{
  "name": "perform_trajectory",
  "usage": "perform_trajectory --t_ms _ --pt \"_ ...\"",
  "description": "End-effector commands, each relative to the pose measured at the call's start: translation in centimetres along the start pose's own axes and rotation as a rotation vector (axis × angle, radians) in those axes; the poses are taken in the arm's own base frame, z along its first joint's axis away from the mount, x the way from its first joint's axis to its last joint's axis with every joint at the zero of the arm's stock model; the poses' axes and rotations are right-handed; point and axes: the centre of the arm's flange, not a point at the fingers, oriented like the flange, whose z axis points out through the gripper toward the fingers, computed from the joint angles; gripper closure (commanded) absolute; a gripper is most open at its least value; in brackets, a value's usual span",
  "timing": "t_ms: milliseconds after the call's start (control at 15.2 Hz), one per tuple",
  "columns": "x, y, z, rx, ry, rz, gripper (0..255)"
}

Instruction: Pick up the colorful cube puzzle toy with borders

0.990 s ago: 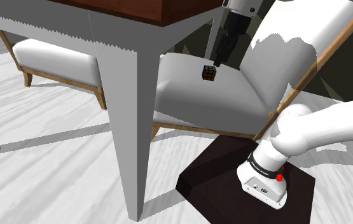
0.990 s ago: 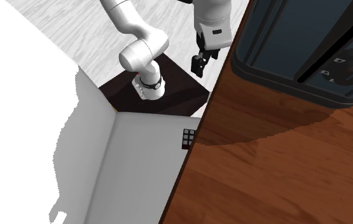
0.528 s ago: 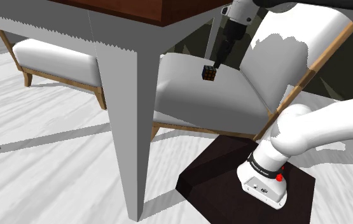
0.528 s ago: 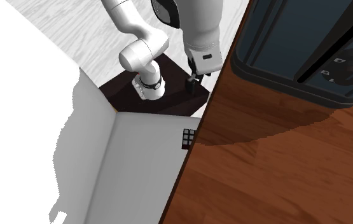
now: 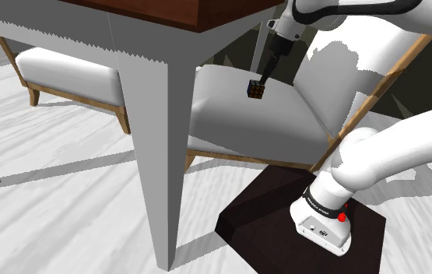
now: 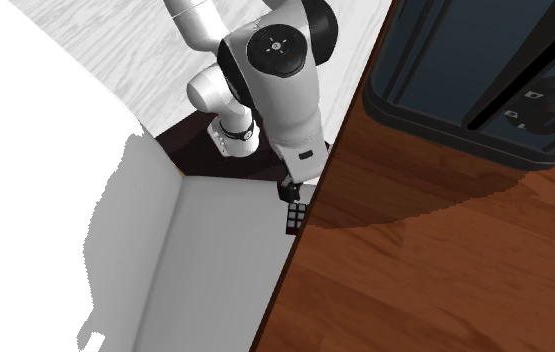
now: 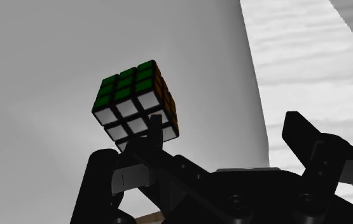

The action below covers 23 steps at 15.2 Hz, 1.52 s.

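The cube puzzle (image 5: 256, 89) has black borders and coloured tiles, and it rests on the white chair seat (image 5: 237, 117). In the wrist view the cube (image 7: 135, 105) shows a green top, a white face and an orange side. My gripper (image 5: 263, 77) hangs just above and beside the cube, fingers apart, holding nothing. Seen from the wrist, one fingertip (image 7: 151, 136) is close under the cube, which lies off to that side of the gripper (image 7: 226, 137) rather than between the fingers. In the second exterior view the gripper (image 6: 293, 190) sits right over the cube (image 6: 297, 217) at the table's edge.
A thick grey table leg (image 5: 163, 140) and a brown wooden table top (image 6: 435, 260) overhang the chair. A dark appliance (image 6: 485, 70) stands on the table. Another cushioned chair (image 5: 66, 74) is at the shoulder view's left. The dark stand (image 5: 268, 214) sits on the pale floor.
The arm has swung down and toward the chair seat, bringing the gripper from off to one side of the cube to just over it. The cube has not moved.
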Motion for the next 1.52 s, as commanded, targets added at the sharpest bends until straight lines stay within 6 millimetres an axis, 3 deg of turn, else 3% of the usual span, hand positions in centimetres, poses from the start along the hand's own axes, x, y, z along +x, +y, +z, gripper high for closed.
perform_trajectory --t_ms 0,264,858,924,1452 --pt "0.3 2.4 0.9 0.001 0.015 -0.031 0" --pt "1.2 6.9 2.6 0.005 0.039 -0.085 0" --pt "0.5 7.2 6.5 0.005 0.039 -0.085 0" --pt "0.4 7.2 6.6 0.005 0.039 -0.085 255" --pt "0.5 7.2 6.5 0.005 0.039 -0.085 255"
